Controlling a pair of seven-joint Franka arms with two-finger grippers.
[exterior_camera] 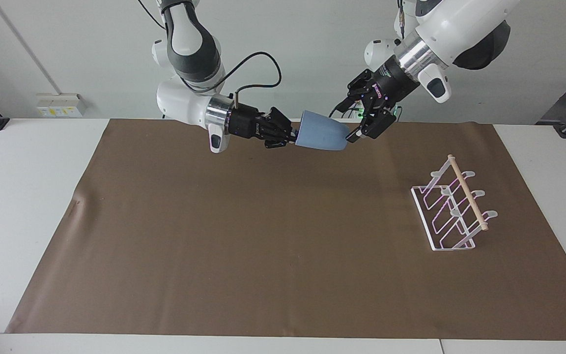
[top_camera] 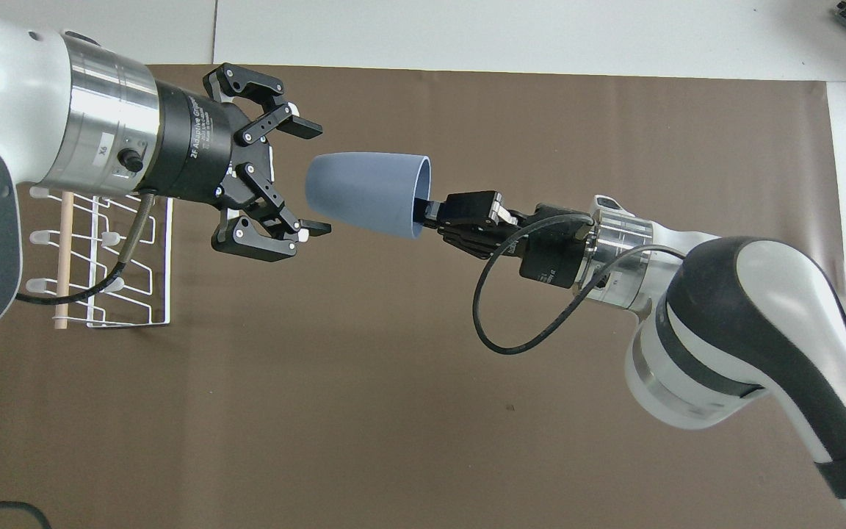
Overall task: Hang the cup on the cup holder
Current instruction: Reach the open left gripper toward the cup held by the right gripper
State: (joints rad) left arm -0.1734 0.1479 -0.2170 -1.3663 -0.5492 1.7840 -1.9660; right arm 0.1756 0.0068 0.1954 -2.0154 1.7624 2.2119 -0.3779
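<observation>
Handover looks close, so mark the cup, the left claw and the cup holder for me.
cup (top_camera: 364, 192), overhead view, on its outer wall.
left claw (top_camera: 311, 178), overhead view, midway between its open fingertips.
cup holder (exterior_camera: 468, 197), facing view, on its wooden dowel.

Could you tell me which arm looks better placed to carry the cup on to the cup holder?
Probably the left. The left gripper is open around the base of the cup, and the cup holder stands toward that arm's end. The right gripper holds the rim.

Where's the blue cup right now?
The cup is in the air over the brown mat, held on its side by the right gripper at its rim, its base between the open left gripper jaws.
</observation>
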